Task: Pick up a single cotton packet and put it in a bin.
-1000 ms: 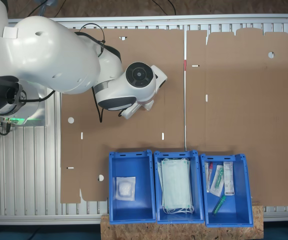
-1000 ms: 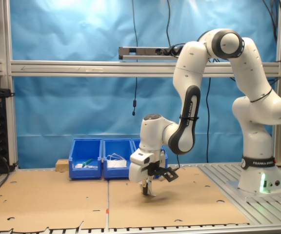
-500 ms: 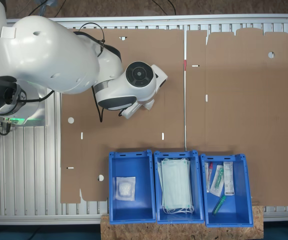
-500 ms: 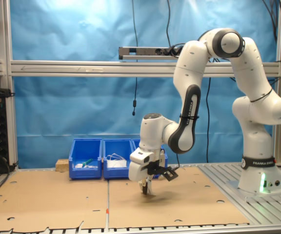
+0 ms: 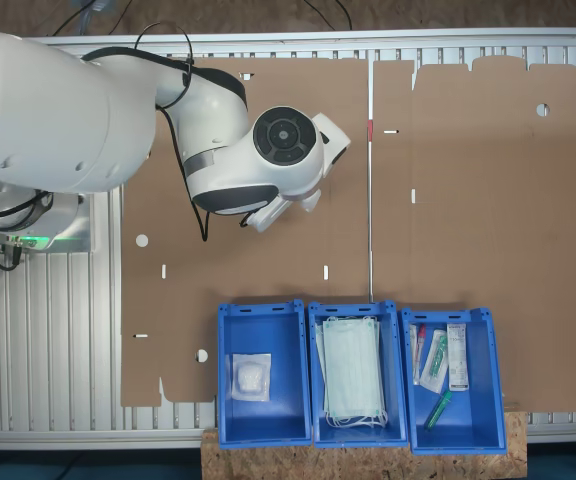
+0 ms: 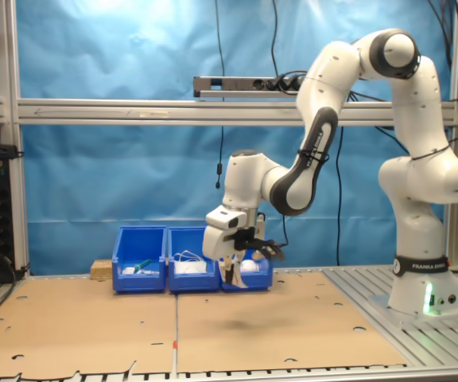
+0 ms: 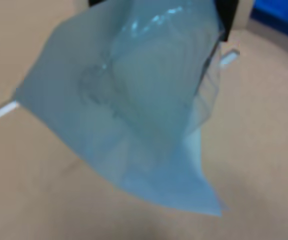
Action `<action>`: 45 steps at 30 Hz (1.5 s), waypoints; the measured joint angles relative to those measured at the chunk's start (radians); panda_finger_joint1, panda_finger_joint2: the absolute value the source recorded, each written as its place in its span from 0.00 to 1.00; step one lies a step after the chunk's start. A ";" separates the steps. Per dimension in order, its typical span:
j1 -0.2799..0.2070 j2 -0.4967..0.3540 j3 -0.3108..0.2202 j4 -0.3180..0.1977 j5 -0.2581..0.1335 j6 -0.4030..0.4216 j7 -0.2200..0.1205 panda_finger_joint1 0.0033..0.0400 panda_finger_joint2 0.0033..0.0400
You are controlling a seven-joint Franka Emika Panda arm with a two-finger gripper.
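In the second exterior view the gripper [image 6: 230, 277] hangs above the cardboard [image 6: 213, 330], clear of it, in front of the blue bins; its fingers are closed on the cotton packet [image 7: 134, 105], which dangles close under the wrist camera; the bin [image 5: 261, 372] at the first exterior view's left holds another white packet [image 5: 250, 378].

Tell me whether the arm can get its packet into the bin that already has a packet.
Probably yes. The tool holds the packet clear above the cardboard, and the bin is open-topped with nothing between.
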 joint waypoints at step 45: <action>-0.027 -0.303 -0.464 0.141 -0.019 -0.351 0.000 0.06 0.06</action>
